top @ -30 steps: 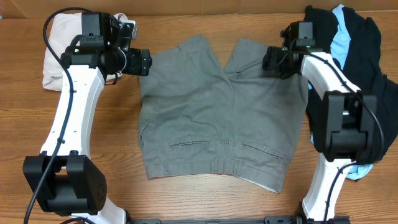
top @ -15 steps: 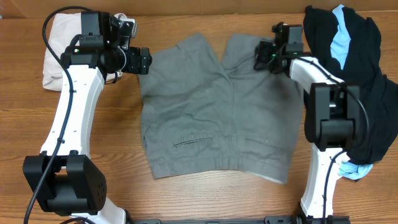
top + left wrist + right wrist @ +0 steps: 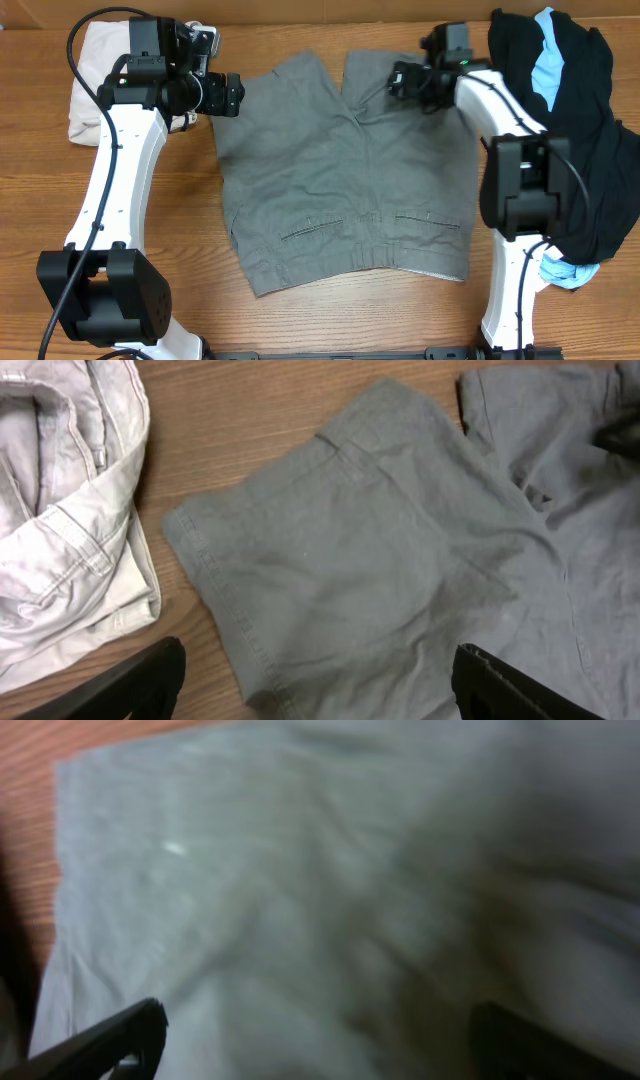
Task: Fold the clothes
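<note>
The grey shorts lie flat mid-table, waistband and two slit pockets toward the front and legs toward the back. My left gripper is open beside the left leg's outer hem. In the left wrist view its fingers straddle that leg of the shorts without holding it. My right gripper hovers over the top of the right leg. In the blurred right wrist view its fingers are spread wide over grey cloth.
A cream garment lies bunched at the back left, also in the left wrist view. A pile of black clothes with a light-blue piece fills the right side, under and beside the right arm.
My right gripper has moved left and toward the back along the right leg. The shorts have shifted and turned, the legs now closer together. The left arm has barely moved.
</note>
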Available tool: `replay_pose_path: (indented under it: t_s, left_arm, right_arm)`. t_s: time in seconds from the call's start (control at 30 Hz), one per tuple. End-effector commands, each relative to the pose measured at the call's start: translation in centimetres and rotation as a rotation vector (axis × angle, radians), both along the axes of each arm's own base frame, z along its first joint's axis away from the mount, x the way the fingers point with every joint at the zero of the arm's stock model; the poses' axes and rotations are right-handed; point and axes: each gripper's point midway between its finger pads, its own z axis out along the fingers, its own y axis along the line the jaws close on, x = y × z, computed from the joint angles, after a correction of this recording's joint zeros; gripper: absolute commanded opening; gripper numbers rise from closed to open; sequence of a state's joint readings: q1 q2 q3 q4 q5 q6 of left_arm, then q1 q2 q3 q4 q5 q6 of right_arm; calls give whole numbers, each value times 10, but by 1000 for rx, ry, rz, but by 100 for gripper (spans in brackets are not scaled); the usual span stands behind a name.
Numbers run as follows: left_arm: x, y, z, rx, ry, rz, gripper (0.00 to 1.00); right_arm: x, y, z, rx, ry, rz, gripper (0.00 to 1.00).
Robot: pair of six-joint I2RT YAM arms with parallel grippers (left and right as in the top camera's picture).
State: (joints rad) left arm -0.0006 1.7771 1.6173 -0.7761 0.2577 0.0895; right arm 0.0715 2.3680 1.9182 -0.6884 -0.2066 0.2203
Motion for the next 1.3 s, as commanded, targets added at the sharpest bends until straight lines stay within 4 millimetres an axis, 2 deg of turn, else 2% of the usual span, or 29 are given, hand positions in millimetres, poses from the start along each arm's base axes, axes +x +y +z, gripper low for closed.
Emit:
replay_pose_path:
  t_s: [0.0, 0.13, 0.23, 0.33, 0.6, 0.77, 0.93, 1.07, 1.2, 1.27]
  left_arm:
    - [9, -5, 19, 10, -53, -28, 90]
    - [6, -8, 29, 4, -46, -35, 95]
    - [4, -19, 35, -48, -52, -75, 97]
    - [2, -28, 39, -89, -54, -107, 100]
    - [-3, -27, 34, -72, -34, -121, 100]
    - [-3, -15, 28, -12, -17, -79, 100]
    - [-4, -8, 25, 26, -3, -52, 100]
    - [-4, -7, 25, 25, -4, -52, 100]
    - [-4, -7, 24, 26, -4, -52, 100]
    - [-2, -7, 24, 27, -8, -51, 100]
  right_arm:
    - [3, -38, 126, 14, -149, -81, 100]
    - [-37, -60, 176, 31, -116, -120, 100]
    - [-74, -76, 188, 29, -29, -159, 100]
    - [-96, -86, 185, 28, 48, -183, 100]
    - [-139, -97, 149, 14, 253, -184, 100]
    - [-163, -110, 109, -47, 371, -198, 100]
    - [-169, -109, 69, -21, 401, -206, 100]
    - [-176, -112, 48, -17, 423, -215, 99]
    - [-185, -124, 26, -9, 438, -247, 95]
    - [-196, -137, 6, 1, 453, -287, 93]
